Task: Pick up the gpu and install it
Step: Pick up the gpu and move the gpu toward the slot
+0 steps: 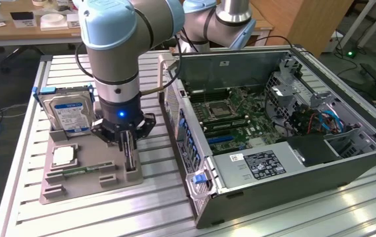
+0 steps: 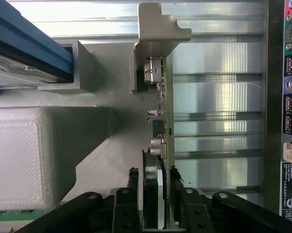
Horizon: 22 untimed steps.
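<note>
Tool: the tool [image 1: 130, 152] [image 2: 154, 174] points straight down over the grey holder tray [image 1: 75, 186]. Its black fingers [image 2: 177, 178] are spread either side of the card, not yet pinching it, and a thin gap shows on the cooler side.
Gpu: the gpu [image 2: 161, 121] [image 1: 132, 162] stands on its long edge in a slot of the tray, between the fingers. It is outside the computer case [image 1: 293, 165], so it is neither lifted nor installed.
Step in hand: closing on the card, by my judgement.
Doing it well: keep the fingers square to the flat faces and centred on the card's thickness, so that both pads land together and the card is not tipped in its slot. Press on the cooler body and bare board, away from the small upright parts along the edge. Squeeze only enough for the card to hang without swinging.
Card surfaces: thin, rigid green board on one face and a thicker black cooler on the other. The bent metal bracket [image 2: 158, 29] at the far end is stiff, smooth and sharp-cornered.
Tray: matt grey with a layered, printed-looking texture, and blocky slot walls.
Neighbours: a silver hard drive [image 1: 69, 114] with a blue-white label stands upright in the same tray, near the tool.
Bench: the bench [image 1: 142, 215] is ribbed aluminium, hard and glossy.
Case: dark sheet metal with its side open, showing a green motherboard [image 1: 234, 121].
</note>
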{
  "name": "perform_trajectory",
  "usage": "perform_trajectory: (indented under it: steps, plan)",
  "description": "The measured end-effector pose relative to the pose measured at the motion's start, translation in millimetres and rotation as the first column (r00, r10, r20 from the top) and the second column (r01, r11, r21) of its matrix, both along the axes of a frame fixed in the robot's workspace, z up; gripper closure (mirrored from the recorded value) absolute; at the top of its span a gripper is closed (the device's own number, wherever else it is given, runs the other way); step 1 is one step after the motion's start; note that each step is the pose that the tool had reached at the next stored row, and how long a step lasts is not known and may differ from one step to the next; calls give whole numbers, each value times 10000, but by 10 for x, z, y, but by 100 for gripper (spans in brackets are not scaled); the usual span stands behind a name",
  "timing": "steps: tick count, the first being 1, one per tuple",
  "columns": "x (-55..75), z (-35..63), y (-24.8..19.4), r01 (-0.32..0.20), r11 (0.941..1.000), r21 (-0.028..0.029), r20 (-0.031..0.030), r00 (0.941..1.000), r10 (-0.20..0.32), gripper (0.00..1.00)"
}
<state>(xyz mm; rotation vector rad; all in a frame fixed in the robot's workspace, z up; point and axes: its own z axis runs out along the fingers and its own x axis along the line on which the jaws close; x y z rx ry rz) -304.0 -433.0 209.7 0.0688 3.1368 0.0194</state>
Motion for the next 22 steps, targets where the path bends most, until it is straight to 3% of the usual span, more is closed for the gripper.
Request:
perform_trajectory:
  steps: [3,18,22]
  plan:
    - [3,-2,0,0,10000,1,0,10000,0,67]
    - [20,-12,0,0,10000,8,0,10000,0,72]
    - [21,45,0,0,10000,8,0,10000,0,72]
